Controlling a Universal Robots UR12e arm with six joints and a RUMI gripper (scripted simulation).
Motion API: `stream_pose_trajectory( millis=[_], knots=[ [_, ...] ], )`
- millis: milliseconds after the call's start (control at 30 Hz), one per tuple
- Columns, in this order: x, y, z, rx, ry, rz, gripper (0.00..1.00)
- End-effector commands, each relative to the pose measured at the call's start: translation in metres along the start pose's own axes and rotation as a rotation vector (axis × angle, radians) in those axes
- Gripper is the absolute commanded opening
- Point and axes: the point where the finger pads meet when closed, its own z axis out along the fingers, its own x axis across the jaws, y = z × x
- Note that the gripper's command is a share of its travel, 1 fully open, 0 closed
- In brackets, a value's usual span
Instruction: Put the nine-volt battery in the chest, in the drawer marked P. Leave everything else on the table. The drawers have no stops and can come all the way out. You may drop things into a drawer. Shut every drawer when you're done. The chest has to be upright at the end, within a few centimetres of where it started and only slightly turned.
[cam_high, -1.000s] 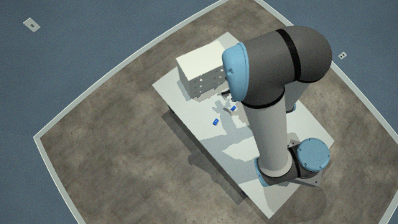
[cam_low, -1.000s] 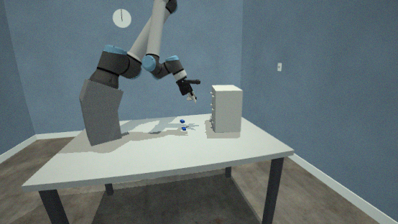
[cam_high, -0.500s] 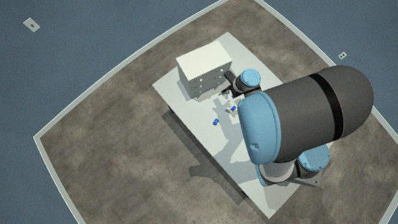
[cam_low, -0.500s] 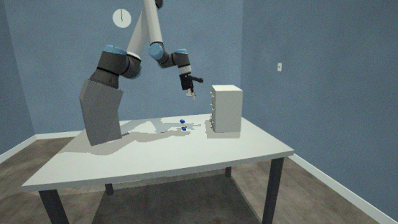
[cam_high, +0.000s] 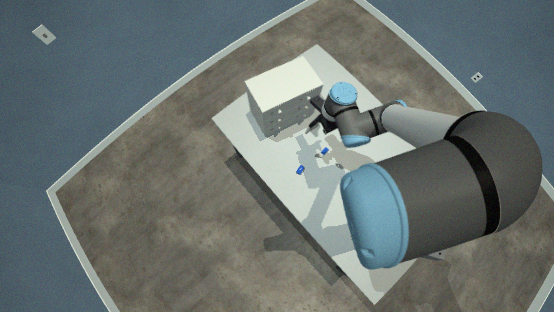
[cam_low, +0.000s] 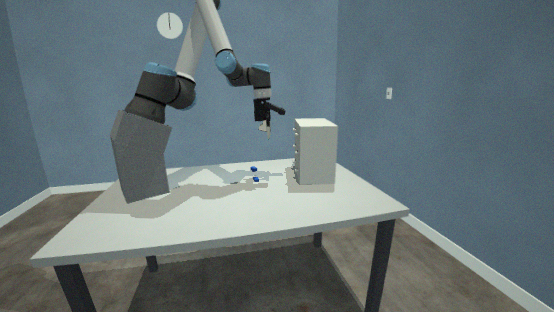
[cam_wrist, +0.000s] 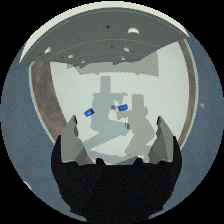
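1. The gripper (cam_high: 314, 130) (cam_low: 266, 135) (cam_wrist: 117, 116) is standing wide open, holding nothing, fingers pointing down.
2. It's hanging well above the table (cam_high: 270, 162) (cam_low: 210, 217) (cam_wrist: 172, 95), in front of the knobbed face of the chest (cam_high: 284, 82) (cam_low: 317, 152) (cam_wrist: 95, 35), apart from it.
3. Chest is standing upright near the table's end opposite the arm's base. Drawer fronts are looking shut as far as they show; letters aren't reading, so can't tell which is P.
4. Two small blue items are lying on the table between base and chest: the right-hand blue item (cam_high: 325, 150) (cam_low: 256, 179) (cam_wrist: 123, 107) and the left-hand blue item (cam_high: 300, 170) (cam_low: 254, 169) (cam_wrist: 89, 112), well apart from each other.
5. A small grey item (cam_high: 318, 155) (cam_wrist: 114, 107) is sitting just beside the right-hand one; another small dark item (cam_high: 340, 166) (cam_wrist: 127, 126) is lying nearer the base.
6. Nine-volt battery: can't tell which of these it is, too small to identify. All four are resting on the tabletop, outside the chest.
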Motion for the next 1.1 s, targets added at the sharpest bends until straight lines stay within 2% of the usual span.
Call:
stream_pose_trajectory(
  millis=[0,300,1067],
  knots=[
    [0.0001,0.001,-0.0025,-0.028,0.0,-0.001,1.0],
    [-0.0002,0.0027,-0.0051,-0.049,-0.001,-0.001,1.0],
    [-0.0002,0.0028,-0.0052,-0.051,-0.001,-0.001,1.0]
  ],
)
